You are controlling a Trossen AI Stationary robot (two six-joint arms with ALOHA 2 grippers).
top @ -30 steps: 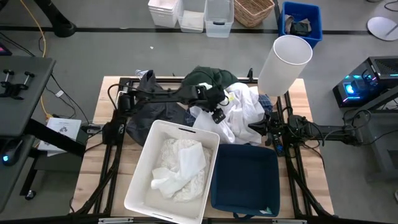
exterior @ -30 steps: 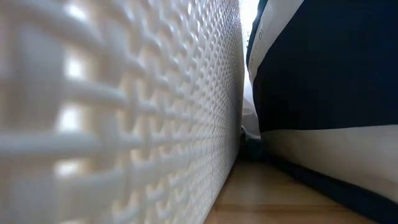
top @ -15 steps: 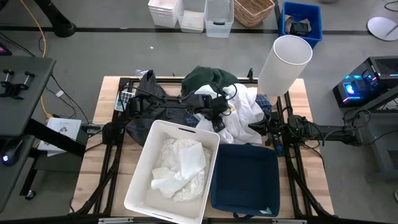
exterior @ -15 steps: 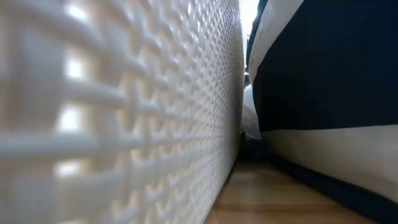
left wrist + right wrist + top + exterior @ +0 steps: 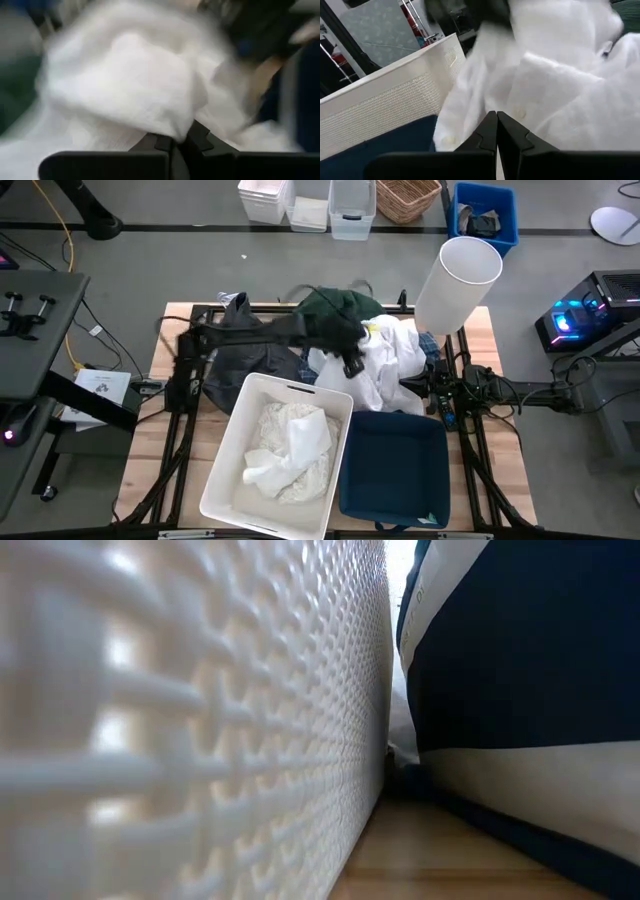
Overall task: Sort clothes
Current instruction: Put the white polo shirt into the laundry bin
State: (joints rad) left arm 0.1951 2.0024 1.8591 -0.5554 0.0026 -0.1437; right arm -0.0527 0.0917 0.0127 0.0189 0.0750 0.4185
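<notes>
The left gripper [image 5: 352, 363], fingers closed, sits on the white shirt [image 5: 385, 360], a crumpled heap at the frame's middle with no clear direction. The right gripper [image 5: 408, 385] has closed fingers too.

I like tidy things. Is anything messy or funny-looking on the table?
Yes. The unsorted clothes lie in a jumbled heap behind the bins, and the white plastic bin sits crooked beside the straighter navy blue bin. Nothing looks spilled or broken.

Clothes pile [image 5: 375, 355] behind two side-by-side bins [image 5: 238, 442], one garment [image 5: 290, 445] inside left bin
</notes>
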